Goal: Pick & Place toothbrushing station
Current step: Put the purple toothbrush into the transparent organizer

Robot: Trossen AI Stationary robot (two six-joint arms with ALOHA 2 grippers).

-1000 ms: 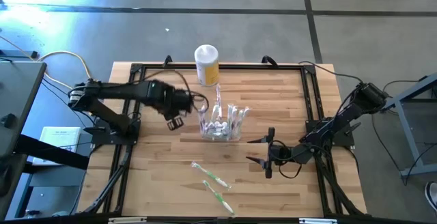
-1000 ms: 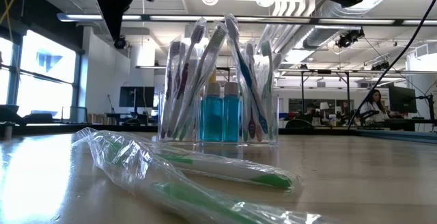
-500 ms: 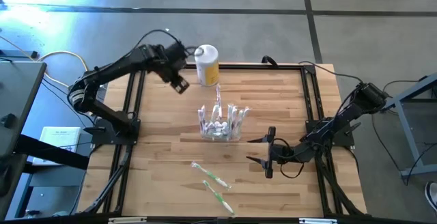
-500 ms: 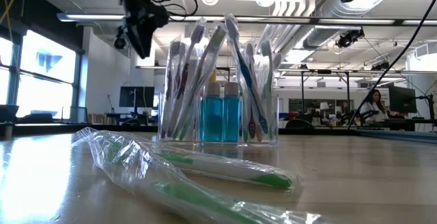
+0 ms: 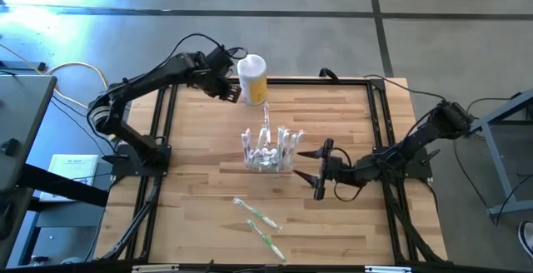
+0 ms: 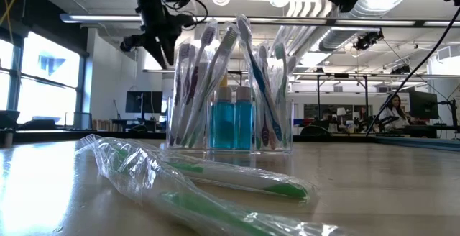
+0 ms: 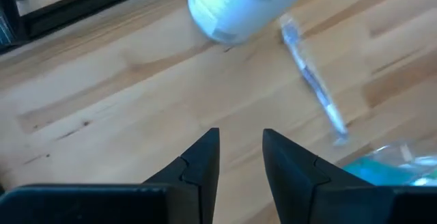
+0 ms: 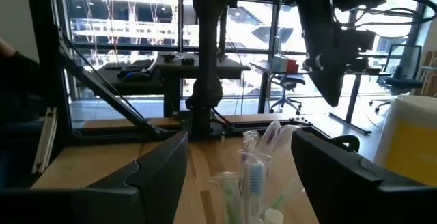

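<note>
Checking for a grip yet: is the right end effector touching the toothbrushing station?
Apart. The high view shows bare table between the right end effector and the toothbrushing station.

Two dark jointed arms (black cables looping), tapered fingers [image 7: 205, 159].

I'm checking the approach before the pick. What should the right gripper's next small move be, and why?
Probably a short advance toward the toothbrushing station. The right gripper stands open just beside it, clearly apart, and in its wrist view the holder sits between the spread fingers but farther ahead. The left gripper hovers by the yellow canister, away from the station, so it seems not to block.
</note>
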